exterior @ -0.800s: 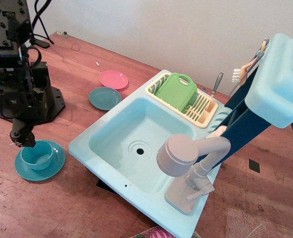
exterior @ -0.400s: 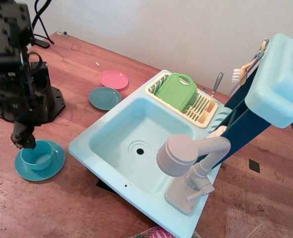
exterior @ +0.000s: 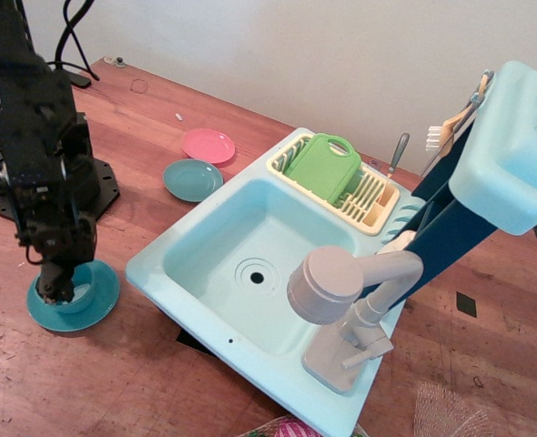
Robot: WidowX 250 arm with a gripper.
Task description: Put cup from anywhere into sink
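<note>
Now, by label:
gripper (exterior: pixel 57 289): black metal, pointing straight down into the cup; fingertips hidden inside, cannot tell if clenched or released.
cup (exterior: pixel 77 299): small round teal plastic, no handle; sits on the saucer, well left of the sink; mostly covered by the gripper, only the rim shows.
saucer (exterior: pixel 100 296): flat round teal plastic disc under the cup, left of the sink.
sink (exterior: pixel 205 238): light aqua plastic, smooth, deep rectangular basin with rounded corners, round ribbed drain in the floor.
faucet (exterior: pixel 341 296): grey plastic, fat round head hanging over the sink's near right corner.
rack (exterior: pixel 378 214): cream slotted plastic, on the sink's far rim; green board standing in it.
plates: dark teal plate (exterior: pixel 192 179) and pink plate (exterior: pixel 207 146), flat rounds, left of the sink's far corner.
table (exterior: pixel 114 382): reddish wood, scuffed grain.
</note>
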